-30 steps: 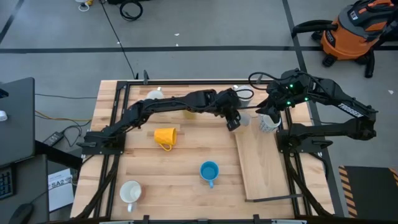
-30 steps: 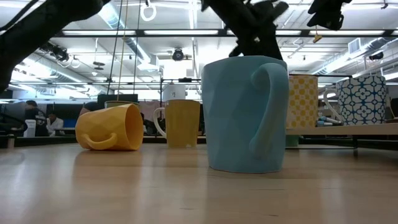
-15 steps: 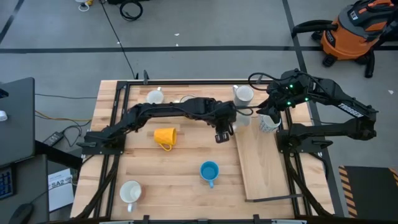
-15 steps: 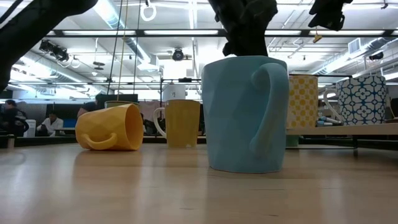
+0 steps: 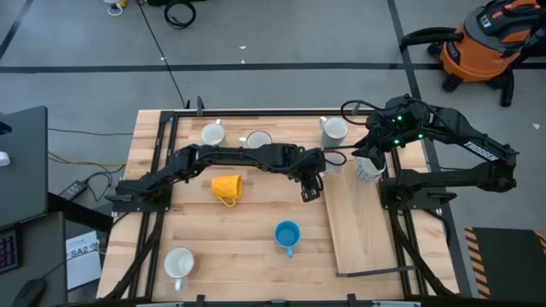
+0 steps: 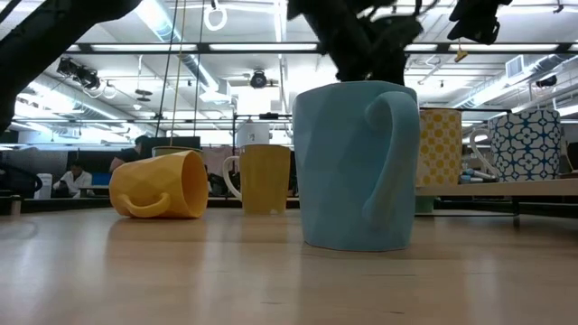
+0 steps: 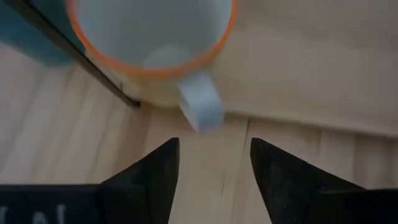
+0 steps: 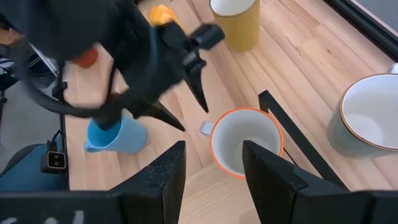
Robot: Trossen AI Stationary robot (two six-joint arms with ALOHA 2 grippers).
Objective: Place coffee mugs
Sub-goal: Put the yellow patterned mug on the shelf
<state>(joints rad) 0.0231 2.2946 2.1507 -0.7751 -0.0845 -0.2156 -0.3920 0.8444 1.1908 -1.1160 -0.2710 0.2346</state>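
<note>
My left gripper (image 5: 310,191) (image 7: 214,163) is open and hangs over the table's middle, just short of the handle (image 7: 202,111) of an orange-rimmed mug (image 5: 334,162) (image 8: 244,140). That mug stands upright at the far left corner of a wooden board (image 5: 358,226). My right gripper (image 5: 368,153) (image 8: 211,169) is open above a blue-patterned mug (image 5: 369,169) (image 6: 526,144) on the board. A blue mug (image 5: 287,234) (image 6: 357,167) stands upright near the middle. A yellow mug (image 5: 226,188) (image 6: 163,185) lies on its side.
Upright mugs stand along the far edge: a white one (image 5: 211,134), a yellow-cream one (image 5: 256,140) (image 8: 235,22) and a white one (image 5: 334,130) (image 8: 367,121). Another white mug (image 5: 179,263) stands near the front left. A dark frame rail (image 8: 292,134) runs beside the board.
My left gripper has drawn back from the orange-rimmed mug toward the table's near edge and a little to the left, then eased slightly right. The mugs have stayed where they were.
</note>
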